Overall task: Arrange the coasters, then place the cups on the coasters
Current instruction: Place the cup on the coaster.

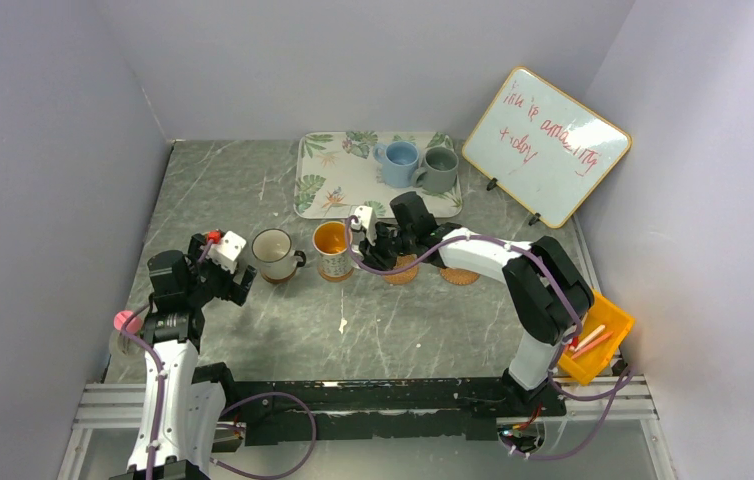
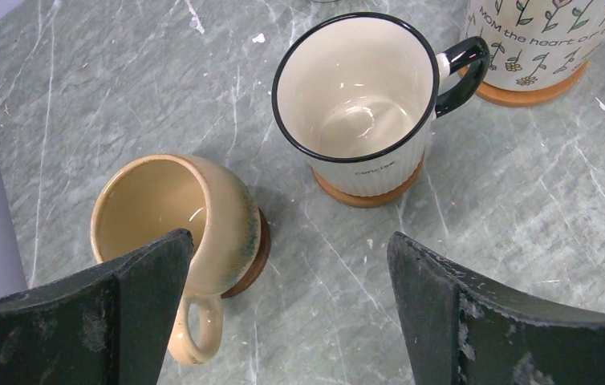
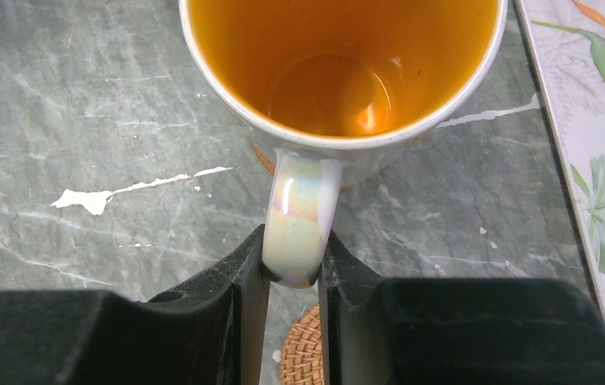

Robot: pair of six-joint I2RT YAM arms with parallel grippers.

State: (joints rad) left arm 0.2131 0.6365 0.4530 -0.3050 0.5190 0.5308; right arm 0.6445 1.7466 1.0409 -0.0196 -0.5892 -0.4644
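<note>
Now: right gripper (image 3: 293, 261) pinched shut on the handle (image 3: 298, 212) of the orange-lined patterned mug (image 3: 339, 72), top centre of the right wrist view. The mug stands on the marble table (image 3: 83, 96), with a sliver of brown coaster (image 3: 261, 158) showing under its base.

The left gripper (image 2: 283, 321) is wide open and holds nothing. It hovers over the tan mug (image 2: 179, 212) at lower left of the left wrist view. That mug stands upright on its dark coaster (image 2: 257, 253). The white dark-rimmed mug (image 2: 355, 104) is upright on a smooth coaster (image 2: 367, 196), top centre.

Top view: light blue mug (image 1: 398, 163) and grey-green mug (image 1: 440, 168) are on the leaf-print tray (image 1: 328, 175), upper centre. The woven coaster (image 1: 400, 274) and second woven coaster (image 1: 460, 277) are bare, mid-frame under the right arm.

Risks:
- If the right arm backs off before the jaws let go, the handle likely drags the patterned mug off its coaster or tips it.
- A woven coaster lies right under the right fingers, so a retreat could shove it.
- One left finger sits just beside the tan mug's rim, so a descent or squeeze from here could knock it over.
- Reaching for the tray mugs could clip the cups already placed.
</note>
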